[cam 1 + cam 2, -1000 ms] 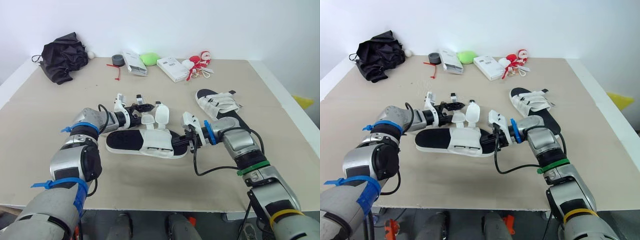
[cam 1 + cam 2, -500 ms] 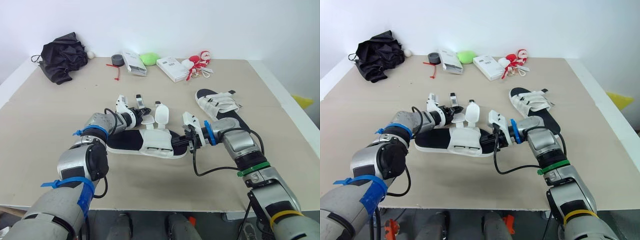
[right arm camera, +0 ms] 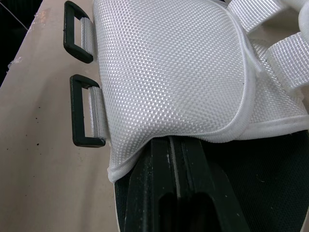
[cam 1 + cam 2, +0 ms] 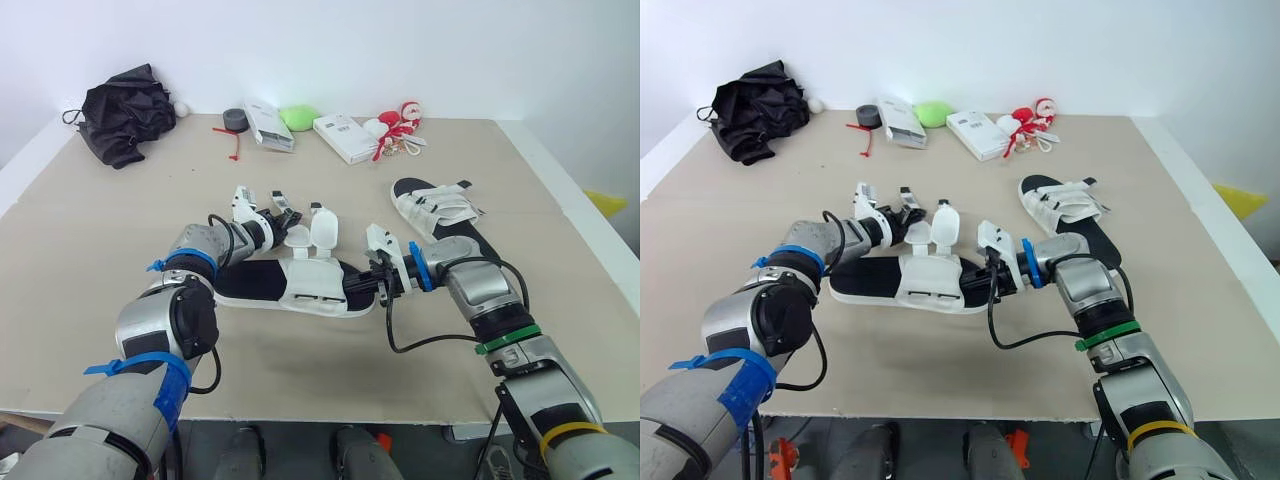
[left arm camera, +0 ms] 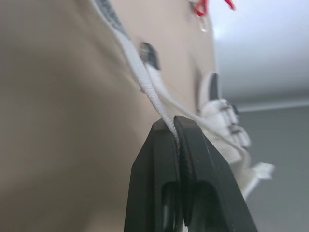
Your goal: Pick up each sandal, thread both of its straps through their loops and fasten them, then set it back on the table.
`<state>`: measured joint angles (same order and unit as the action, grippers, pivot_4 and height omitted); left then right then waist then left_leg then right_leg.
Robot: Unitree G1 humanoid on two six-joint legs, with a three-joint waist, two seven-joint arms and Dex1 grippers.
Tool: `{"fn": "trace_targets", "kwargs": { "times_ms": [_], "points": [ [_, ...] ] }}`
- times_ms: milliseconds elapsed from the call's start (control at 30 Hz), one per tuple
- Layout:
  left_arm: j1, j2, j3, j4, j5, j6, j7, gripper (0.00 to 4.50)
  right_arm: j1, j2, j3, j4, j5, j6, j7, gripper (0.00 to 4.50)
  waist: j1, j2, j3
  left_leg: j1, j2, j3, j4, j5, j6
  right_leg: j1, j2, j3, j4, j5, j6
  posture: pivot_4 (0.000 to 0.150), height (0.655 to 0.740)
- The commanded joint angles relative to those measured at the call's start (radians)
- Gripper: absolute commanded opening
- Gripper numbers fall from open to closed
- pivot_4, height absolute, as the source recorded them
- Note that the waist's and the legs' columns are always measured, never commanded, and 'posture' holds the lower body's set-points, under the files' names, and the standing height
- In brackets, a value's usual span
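Just below the middle of the frame, the near sandal [image 4: 290, 283] lies flat on the counter [image 4: 100, 250], black sole down, its white mesh upper open. From the lower right, the right gripper [image 4: 370, 283] reaches to the sandal's right-hand end. In the right wrist view this gripper [image 3: 174, 142] has its fingers pressed together on the black sole, right under the edge of the mesh flap. Two black loops [image 3: 79, 38] hang empty on short white tabs at the flap's side, with no strap through either.

Two white straps [image 4: 323, 228] stand up from the far side of the upper. From the left, the left gripper [image 4: 280, 211] comes in just above centre. The left wrist view shows it [image 5: 175, 121] pinched shut on a thin white strap edge [image 5: 154, 96]; it is probably the smaller, left-hand strap, though the head views are too crowded there to be sure.

To the right of centre the second sandal [image 4: 440, 212] rests on the counter, apart from the first, with white straps folded across it.

Along the far edge, at the top of the frame, lie a black cloth [image 4: 125, 112] at upper left, a small white ball [image 4: 182, 109], a grey tape roll [image 4: 237, 120], two white boxes [image 4: 343, 137] with a green object [image 4: 298, 117] between them, and a red and white toy [image 4: 397, 125].
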<state>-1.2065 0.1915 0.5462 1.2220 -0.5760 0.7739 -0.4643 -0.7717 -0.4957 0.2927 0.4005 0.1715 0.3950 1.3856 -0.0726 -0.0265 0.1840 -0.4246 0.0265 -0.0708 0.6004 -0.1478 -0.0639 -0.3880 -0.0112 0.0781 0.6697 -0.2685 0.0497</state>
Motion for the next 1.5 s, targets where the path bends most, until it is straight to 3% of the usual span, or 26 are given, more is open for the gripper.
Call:
{"fn": "trace_targets", "kwargs": {
  "times_ms": [33,133,300,433,500,700,867,1000,1200,1367,1433,1500],
  "points": [
    [0.037,-0.008,-0.093,-0.200,0.007,0.042,-0.154,0.11,0.041,-0.018,0.027,0.021,-0.031,0.028,-0.006,0.00,0.000,0.000,0.000,0.000,0.000,0.000,0.000,0.000,0.000,0.000,0.000,0.000,0.000,0.000,0.000,0.150,0.7380],
    [0.139,-0.040,-0.168,-0.452,-0.022,0.079,-0.212,0.11,0.048,-0.020,0.024,0.013,-0.029,0.031,-0.007,0.00,0.000,0.000,0.000,0.000,0.000,0.000,-0.001,0.000,-0.001,0.000,0.000,0.000,-0.001,0.000,0.000,0.150,0.7380],
    [0.438,-0.056,-0.370,-1.007,-0.036,0.050,-0.310,0.11,0.068,-0.030,0.015,-0.002,-0.027,0.035,-0.002,0.00,0.006,0.000,0.000,0.000,0.001,0.000,-0.001,-0.001,-0.003,0.001,-0.001,0.001,-0.001,0.000,0.000,0.150,0.7380],
    [0.679,0.071,-0.589,-1.308,0.068,-0.214,-0.564,0.11,0.082,-0.042,0.011,-0.019,-0.023,0.044,0.005,0.00,0.013,0.002,-0.001,0.000,0.001,0.000,0.000,-0.001,-0.004,0.001,-0.001,0.001,-0.002,0.000,-0.001,0.150,0.7380],
    [0.725,0.116,-0.624,-1.335,0.103,-0.351,-0.638,0.11,0.091,-0.047,0.014,-0.026,-0.022,0.045,0.007,0.00,0.024,0.002,-0.002,0.002,0.001,0.002,-0.001,-0.002,-0.004,0.003,-0.001,0.002,-0.003,0.000,-0.001,0.150,0.7380],
    [0.703,0.116,-0.609,-1.282,0.142,-0.571,-0.657,0.11,0.091,-0.043,0.016,-0.024,-0.020,0.045,0.002,0.00,0.030,0.002,-0.002,0.002,0.001,0.002,0.003,0.000,-0.001,0.005,-0.001,0.001,-0.005,0.001,-0.002,0.150,0.7380],
    [0.764,0.215,-0.690,-1.282,0.233,-0.838,-0.838,0.11,0.094,-0.046,0.017,-0.024,-0.021,0.041,0.006,0.00,0.027,0.002,-0.002,0.002,0.002,0.002,0.000,-0.002,0.001,0.004,-0.001,0.001,-0.005,-0.001,-0.002,0.150,0.7380],
    [0.816,0.315,-0.735,-1.178,0.326,-1.147,-0.984,0.11,0.090,-0.046,0.020,-0.021,-0.024,0.039,0.008,0.00,0.027,0.002,-0.002,0.002,0.002,0.002,0.000,-0.004,0.003,0.004,-0.001,0.001,-0.005,-0.003,-0.003,0.150,0.7380],
    [0.783,0.358,-0.793,-0.976,0.476,-1.466,-0.989,1.67,0.074,-0.035,0.029,-0.003,-0.026,0.032,0.008,0.00,0.029,0.001,-0.002,0.002,0.002,0.002,0.001,-0.005,0.004,0.005,-0.001,0.000,-0.005,-0.004,-0.005,0.150,0.7380],
    [0.765,0.359,-0.824,-0.935,0.497,-1.487,-0.972,3.81,0.061,-0.027,0.032,0.013,-0.027,0.025,0.007,0.00,0.029,0.002,-0.005,0.003,0.002,0.003,0.002,-0.004,0.005,0.005,-0.001,0.000,-0.004,-0.003,-0.005,0.150,0.7380],
    [0.769,0.366,-0.835,-0.937,0.489,-1.474,-0.977,4.16,0.060,-0.027,0.032,0.013,-0.026,0.024,0.009,0.00,0.029,0.003,-0.005,0.004,0.002,0.003,0.002,-0.003,0.006,0.006,-0.001,0.000,-0.004,-0.001,-0.005,0.150,0.7380],
    [0.799,0.383,-0.830,-1.015,0.421,-1.257,-0.976,4.34,0.061,-0.028,0.032,0.011,-0.025,0.025,0.011,0.00,0.029,0.003,-0.005,0.004,0.002,0.003,0.002,-0.002,0.008,0.006,-0.001,0.000,-0.004,-0.001,-0.006,0.150,0.7380]
  ]
}}
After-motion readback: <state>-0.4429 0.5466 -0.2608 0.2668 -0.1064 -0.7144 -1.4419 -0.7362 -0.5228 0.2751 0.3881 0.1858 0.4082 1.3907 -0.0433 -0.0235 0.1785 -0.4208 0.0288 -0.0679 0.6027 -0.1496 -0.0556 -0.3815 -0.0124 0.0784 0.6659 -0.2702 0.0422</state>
